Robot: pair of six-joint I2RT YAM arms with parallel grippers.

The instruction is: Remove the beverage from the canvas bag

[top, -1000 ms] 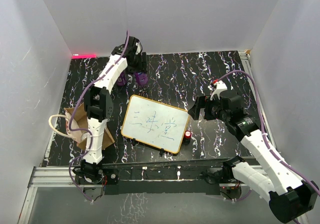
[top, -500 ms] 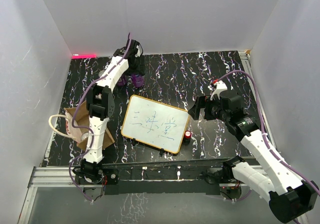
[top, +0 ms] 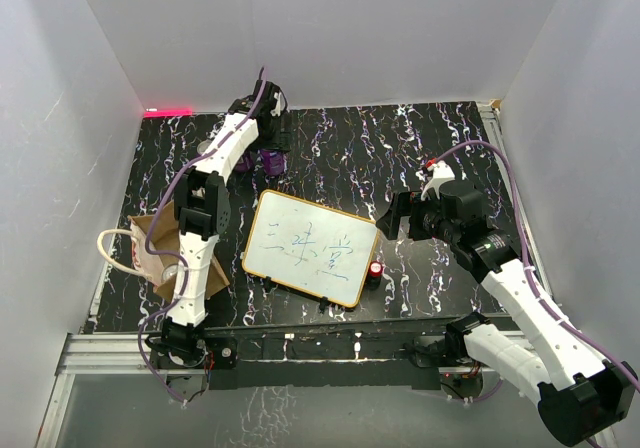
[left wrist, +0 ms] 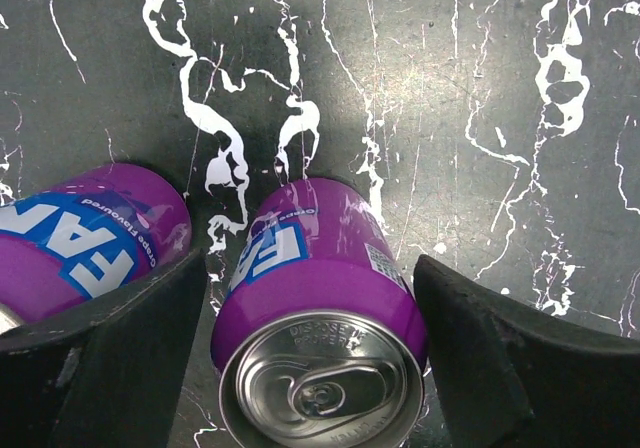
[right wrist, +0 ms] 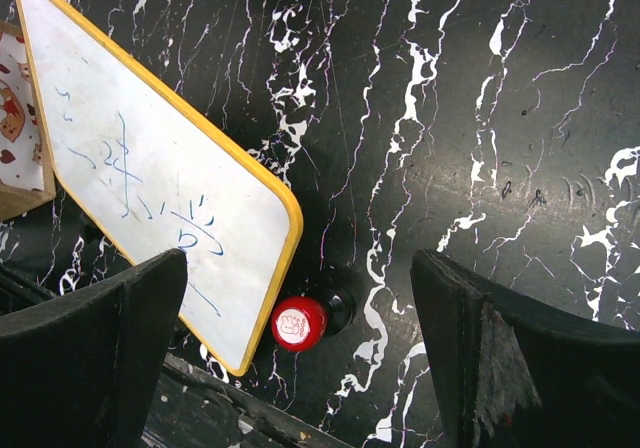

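The tan canvas bag (top: 148, 240) with cream loop handles stands at the left edge of the table, beside my left arm's lower links. My left gripper (top: 268, 150) is stretched to the far back. In the left wrist view it (left wrist: 310, 264) is open around an upright purple can (left wrist: 320, 318), one finger (left wrist: 110, 358) on each side. A second purple can (left wrist: 85, 243) stands just left of it. My right gripper (top: 393, 218) is open and empty, hovering right of the whiteboard (top: 310, 248).
The white, yellow-framed board (right wrist: 150, 188) with blue writing lies mid-table. A small red-capped black item (right wrist: 300, 322) sits by its near right corner, under my right gripper (right wrist: 300, 258). White walls close in the black marbled table (top: 400, 148).
My left gripper has shifted left along the back of the table with the purple can, bringing it close to the second can. The right arm has not moved.
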